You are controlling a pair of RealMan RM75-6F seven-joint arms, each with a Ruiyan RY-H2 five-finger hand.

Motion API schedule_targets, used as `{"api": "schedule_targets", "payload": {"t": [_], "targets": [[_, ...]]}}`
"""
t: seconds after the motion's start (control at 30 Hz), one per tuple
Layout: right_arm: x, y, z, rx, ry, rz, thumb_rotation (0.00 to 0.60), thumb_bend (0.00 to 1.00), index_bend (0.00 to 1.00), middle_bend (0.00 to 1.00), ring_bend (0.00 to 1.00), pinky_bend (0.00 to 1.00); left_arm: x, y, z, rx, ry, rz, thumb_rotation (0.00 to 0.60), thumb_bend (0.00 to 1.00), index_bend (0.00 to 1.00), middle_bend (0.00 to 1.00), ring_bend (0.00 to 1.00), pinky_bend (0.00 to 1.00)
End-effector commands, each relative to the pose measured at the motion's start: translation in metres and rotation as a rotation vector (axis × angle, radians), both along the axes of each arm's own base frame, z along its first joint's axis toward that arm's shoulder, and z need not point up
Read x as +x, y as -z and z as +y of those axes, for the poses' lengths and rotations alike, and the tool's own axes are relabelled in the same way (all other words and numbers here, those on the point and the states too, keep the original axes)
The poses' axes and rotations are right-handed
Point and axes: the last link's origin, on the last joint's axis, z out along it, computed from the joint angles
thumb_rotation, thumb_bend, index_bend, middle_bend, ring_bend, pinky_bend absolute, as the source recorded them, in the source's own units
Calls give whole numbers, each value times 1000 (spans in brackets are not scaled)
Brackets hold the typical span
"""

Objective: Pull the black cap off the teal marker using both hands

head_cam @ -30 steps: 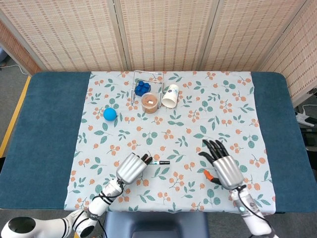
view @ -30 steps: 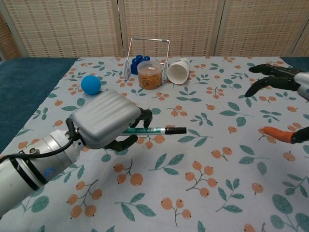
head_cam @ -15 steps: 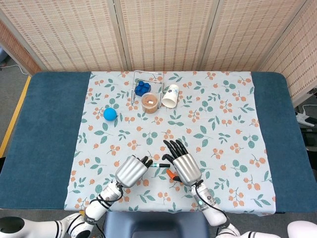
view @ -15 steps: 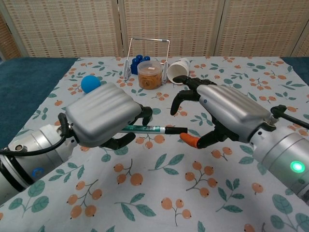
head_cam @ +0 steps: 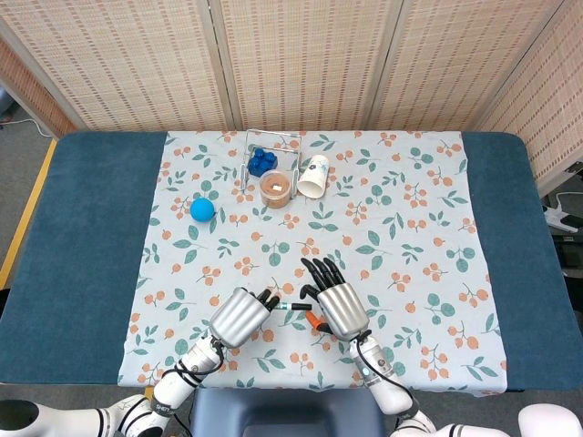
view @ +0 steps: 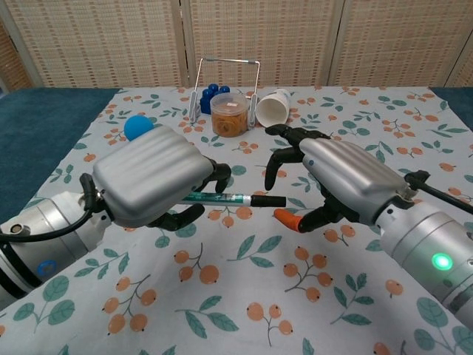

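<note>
My left hand (view: 151, 181) (head_cam: 240, 316) grips the teal marker (view: 214, 197) by its barrel and holds it level above the cloth. The marker's black cap (view: 267, 201) (head_cam: 300, 307) points right, toward my right hand (view: 347, 180) (head_cam: 339, 308). That hand hovers just right of the cap with its fingers (view: 283, 153) spread and curved over the cap's end. Its orange-tipped thumb (view: 290, 220) sits just below and right of the cap. The cap's end is between its open fingers and thumb.
At the back of the floral cloth (head_cam: 410, 218) stand a wire rack (head_cam: 271, 150) with blue pieces (head_cam: 261, 162), a tub of orange-brown snacks (head_cam: 275, 188) and a tipped white paper cup (head_cam: 312, 176). A blue ball (head_cam: 201, 208) lies at the left.
My right hand swung in from the far right to just beside the cap, then settled slightly lower. My left hand kept hold of the marker, barely shifting.
</note>
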Motion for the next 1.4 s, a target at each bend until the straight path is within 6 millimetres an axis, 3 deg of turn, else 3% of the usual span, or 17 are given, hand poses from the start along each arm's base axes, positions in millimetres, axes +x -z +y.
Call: {"api": "schedule_targets", "payload": {"t": [0.03,1.4], "targets": [[0,1,0,3,4,-10,600,215,457,27,0,0,1,0,0,3,2,2,600,539,899,988,890,1000],[2,8,0,27,16,-28,600,226,524,27,0,0,4,2,-6,-7,15,7,600,538,897,988,889,1000]]}}
